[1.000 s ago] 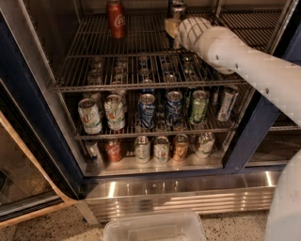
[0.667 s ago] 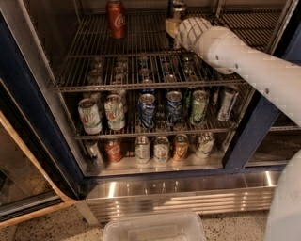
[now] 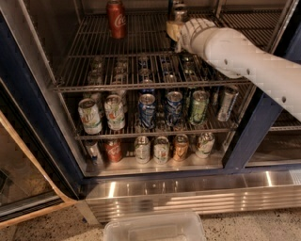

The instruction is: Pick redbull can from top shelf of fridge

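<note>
We see a red Coca-Cola can [image 3: 116, 19] standing upright. Assorted cans [image 3: 147, 110] crowd the lower racks [image 3: 70, 87]. A clear plastic bin [image 3: 153, 229] sits on the floor.

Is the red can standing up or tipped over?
Standing up: the Coca-Cola can sits upright on the top shelf. The gripper is right of it, at the redbull can.

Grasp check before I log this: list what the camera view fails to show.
Camera view only:
1. The gripper, on the top shelf at the redbull can: contact hidden by the white arm.
2. Redbull can: lower part behind the gripper.
3. Cans further back below the shelf: labels screened by its bars.
</note>
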`<state>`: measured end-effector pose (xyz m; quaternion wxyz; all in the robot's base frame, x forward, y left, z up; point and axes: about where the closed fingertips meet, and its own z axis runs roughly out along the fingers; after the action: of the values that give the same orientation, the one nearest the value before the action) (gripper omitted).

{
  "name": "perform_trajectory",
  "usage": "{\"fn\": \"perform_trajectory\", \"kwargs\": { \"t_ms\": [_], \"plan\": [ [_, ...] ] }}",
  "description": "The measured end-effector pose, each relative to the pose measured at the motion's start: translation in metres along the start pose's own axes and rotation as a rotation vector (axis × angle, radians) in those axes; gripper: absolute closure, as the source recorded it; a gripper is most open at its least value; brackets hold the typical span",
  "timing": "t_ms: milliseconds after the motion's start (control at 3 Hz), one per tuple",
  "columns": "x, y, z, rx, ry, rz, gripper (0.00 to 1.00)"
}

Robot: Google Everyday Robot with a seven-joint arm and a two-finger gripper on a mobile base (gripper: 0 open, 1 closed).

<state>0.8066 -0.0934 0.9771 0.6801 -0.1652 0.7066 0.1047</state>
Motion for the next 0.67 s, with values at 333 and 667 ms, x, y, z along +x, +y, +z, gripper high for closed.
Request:
{"fn": "perform_trajectory", "kwargs": {
  "t_ms": [333, 667],
  "plan": [
    [-0.015, 0.023, -0.024, -0.044, -0.034, -0.020, 1.00],
    [-0.041, 0.070, -0.052, -0.110, -0.082, -0.006, 1.00]
  ]
}}
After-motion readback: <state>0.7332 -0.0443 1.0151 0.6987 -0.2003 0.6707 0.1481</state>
